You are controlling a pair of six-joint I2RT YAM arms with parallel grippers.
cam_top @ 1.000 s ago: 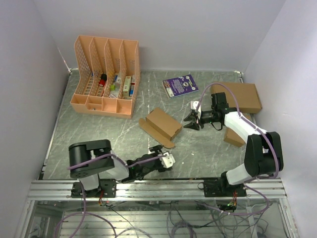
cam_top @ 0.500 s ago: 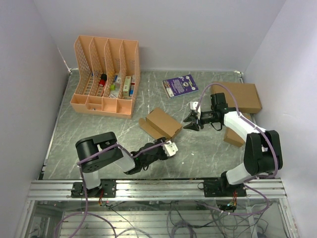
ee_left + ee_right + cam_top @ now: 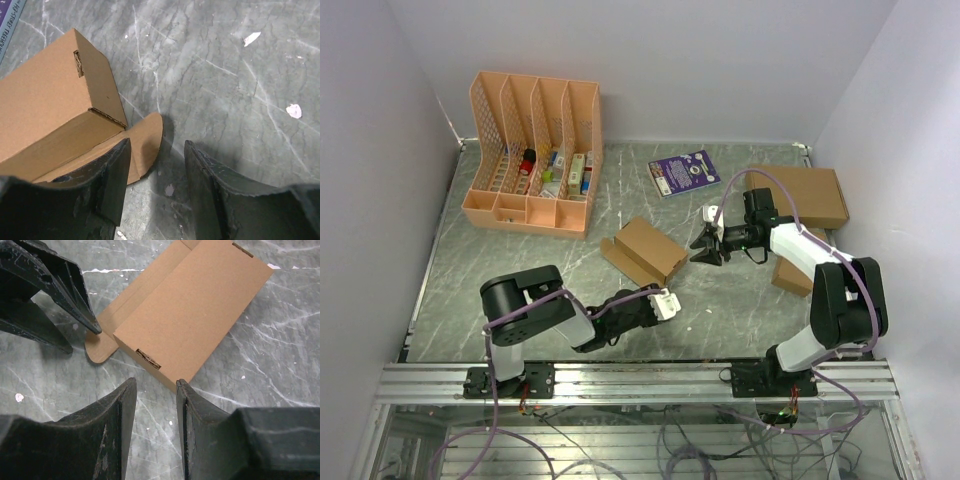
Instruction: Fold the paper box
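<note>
The paper box [image 3: 645, 252] is a slim brown carton lying flat mid-table, with a rounded flap [image 3: 147, 140] spread on the table at its near end. My left gripper [image 3: 658, 292] stands open at that flap; in the left wrist view the left gripper [image 3: 158, 145] has one finger [image 3: 107, 180] over the flap's edge and the flap's rounded end and some table between the jaws. My right gripper [image 3: 697, 249] is open just right of the box. In the right wrist view the box [image 3: 195, 310] has its corner just beyond the right gripper [image 3: 155, 385], and the left gripper [image 3: 82, 340] shows at upper left.
A pink organiser [image 3: 532, 150] with small items stands at the back left. A purple booklet [image 3: 683, 171] lies at the back middle. A large brown cardboard box [image 3: 800, 195] and a small brown carton [image 3: 790, 275] sit at the right, by the right arm.
My left arm has reached forward from the near edge up to the box's flap, and its jaws have narrowed. The right gripper has barely moved.
</note>
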